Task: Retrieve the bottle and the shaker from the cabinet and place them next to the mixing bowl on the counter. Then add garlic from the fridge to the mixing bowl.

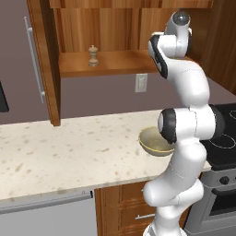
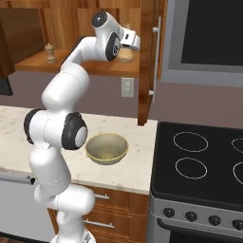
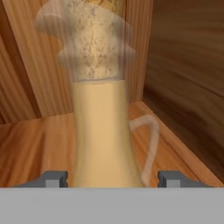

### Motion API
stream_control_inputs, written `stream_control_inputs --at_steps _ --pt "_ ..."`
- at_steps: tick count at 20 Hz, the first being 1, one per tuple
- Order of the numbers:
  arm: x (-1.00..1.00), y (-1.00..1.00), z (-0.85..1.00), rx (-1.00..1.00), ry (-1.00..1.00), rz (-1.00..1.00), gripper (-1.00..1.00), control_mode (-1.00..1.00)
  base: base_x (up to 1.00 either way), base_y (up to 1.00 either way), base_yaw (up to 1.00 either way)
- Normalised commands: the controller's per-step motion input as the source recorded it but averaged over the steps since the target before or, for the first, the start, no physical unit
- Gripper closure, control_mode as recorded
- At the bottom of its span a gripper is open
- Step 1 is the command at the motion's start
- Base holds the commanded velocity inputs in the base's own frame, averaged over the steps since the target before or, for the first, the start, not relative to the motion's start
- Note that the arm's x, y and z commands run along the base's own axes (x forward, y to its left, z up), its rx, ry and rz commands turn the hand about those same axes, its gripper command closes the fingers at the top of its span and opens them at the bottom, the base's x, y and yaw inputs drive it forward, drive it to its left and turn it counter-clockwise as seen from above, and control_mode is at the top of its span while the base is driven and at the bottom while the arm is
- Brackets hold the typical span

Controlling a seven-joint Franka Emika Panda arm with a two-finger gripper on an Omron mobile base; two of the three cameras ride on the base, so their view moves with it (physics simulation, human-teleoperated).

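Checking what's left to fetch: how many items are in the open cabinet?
2: the shaker stands at the shelf's left, and the bottle at its right, between the claw's fingers. The arm may hide more.

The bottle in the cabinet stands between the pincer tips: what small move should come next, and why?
Probably close the pincer tips on it, then draw it out of the cabinet. In the hand view the bottle stands upright between the pincer tips, with gaps between it and the open tips. The bowl waits on the counter below.
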Motion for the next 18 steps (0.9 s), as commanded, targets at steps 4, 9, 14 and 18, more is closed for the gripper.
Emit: stream_control_inputs --at_steps 4,9,14,18 --pt "-0.93 0.11 0.00 0.00 -0.07 0.01 1.00 -1.00 0.00 0.00 0.00" --pt "-0.92 0.32 -0.01 0.00 -0.11 0.02 1.00 -1.00 0.00 0.00 0.00" --pt "-1.00 0.44 -0.02 0.00 -0.11 0.03 1.00 -1.00 0.00 0.00 0.00" --pt "-1.00 0.48 0.00 0.00 -0.10 0.02 1.00 -1.00 0.00 0.00 0.00"
